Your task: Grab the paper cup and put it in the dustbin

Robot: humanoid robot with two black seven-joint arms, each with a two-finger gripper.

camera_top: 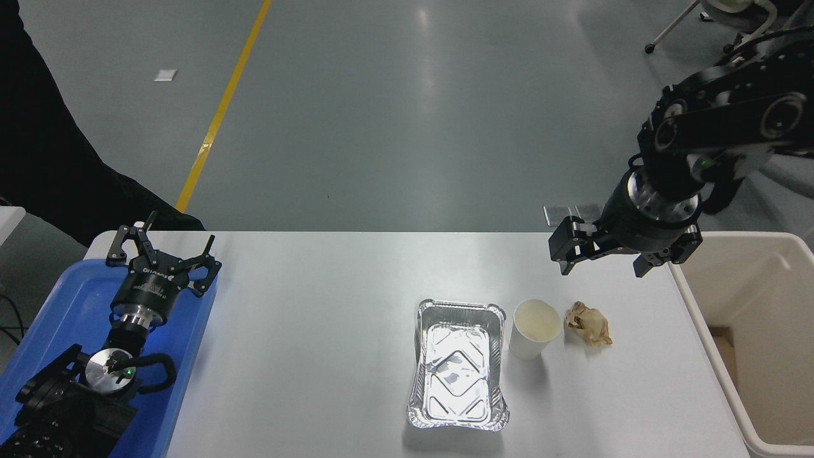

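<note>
Right gripper [601,264]: fingers spread and empty, above the table's far side, probably lining up on the paper cup [534,328]. Cup upright between foil tray [459,364] and brown paper ball [588,324]. Dustbin [699,318] alongside. Left gripper [162,254] spread, parked.

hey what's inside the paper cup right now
The paper cup stands upright with its mouth open; only its bare cream inside shows, with nothing visibly in it. The near wall hides part of the bottom.

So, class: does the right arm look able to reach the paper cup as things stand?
Probably yes: the right gripper hangs open above the table, and the paper cup stands upright, open from above, between tray and paper ball.
</note>
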